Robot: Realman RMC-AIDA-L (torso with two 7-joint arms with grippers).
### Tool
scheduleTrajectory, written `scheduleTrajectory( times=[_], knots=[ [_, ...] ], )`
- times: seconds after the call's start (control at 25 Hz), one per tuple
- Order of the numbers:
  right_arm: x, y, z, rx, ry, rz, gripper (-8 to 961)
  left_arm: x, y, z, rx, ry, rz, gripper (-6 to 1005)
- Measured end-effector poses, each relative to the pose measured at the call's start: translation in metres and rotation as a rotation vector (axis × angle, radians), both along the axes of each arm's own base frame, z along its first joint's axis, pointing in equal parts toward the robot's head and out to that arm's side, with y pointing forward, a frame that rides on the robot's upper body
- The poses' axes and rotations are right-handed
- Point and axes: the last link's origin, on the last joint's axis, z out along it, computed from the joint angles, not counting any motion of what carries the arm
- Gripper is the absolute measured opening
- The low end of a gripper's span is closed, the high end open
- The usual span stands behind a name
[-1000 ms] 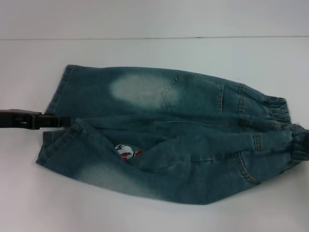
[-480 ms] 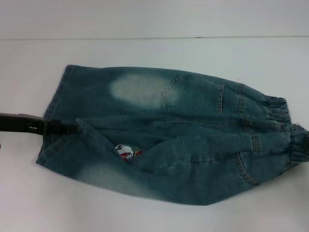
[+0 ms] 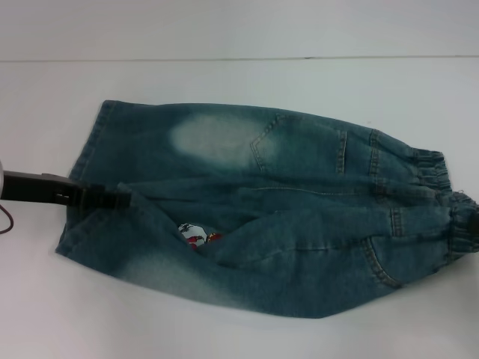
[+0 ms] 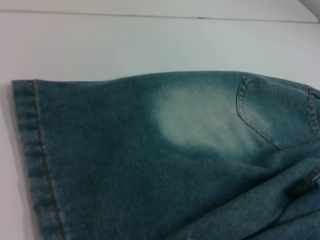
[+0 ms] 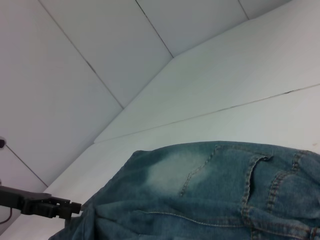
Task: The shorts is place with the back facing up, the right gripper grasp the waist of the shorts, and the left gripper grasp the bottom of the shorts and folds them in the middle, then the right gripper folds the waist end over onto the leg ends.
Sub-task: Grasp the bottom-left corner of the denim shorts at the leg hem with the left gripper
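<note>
The blue-green denim shorts [image 3: 284, 172] lie back up on the white table, leg hems to the left and elastic waist to the right. My left gripper [image 3: 120, 199] reaches in from the left between the two hems and is open at the near leg's hem, which is bunched and raised. The right wrist view shows the left gripper [image 5: 75, 206] at the fabric's edge. The cartoon print [image 3: 196, 233] peeks out from a fold. A dark part of my right gripper [image 3: 471, 218] shows at the waist by the picture's right edge. The left wrist view shows the far leg [image 4: 125, 165] and its stitched hem.
The white table [image 3: 224, 75] runs around the shorts, with a seam line along its far side. A thin cable [image 3: 6, 217] hangs by the left arm at the left edge.
My left gripper has moved slightly to the right, but the near leg's hem has stayed where it was. The waist end has hardly moved.
</note>
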Motion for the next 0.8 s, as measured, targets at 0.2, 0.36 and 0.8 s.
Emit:
scheduleTrajectory(
  times=[0.2, 0.36, 0.8],
  knots=[
    [0.000, 0.000, 0.000, 0.000, 0.000, 0.001, 44, 0.000, 0.000, -0.003, -0.005, 0.006, -0.002, 690],
    [0.000, 0.000, 0.000, -0.002, 0.001, 0.001, 44, 0.001, -0.001, -0.007, -0.011, 0.012, -0.005, 689],
    [-0.001, -0.001, -0.001, -0.006, 0.006, 0.007, 44, 0.002, 0.000, -0.011, -0.018, 0.028, -0.011, 690]
  ],
)
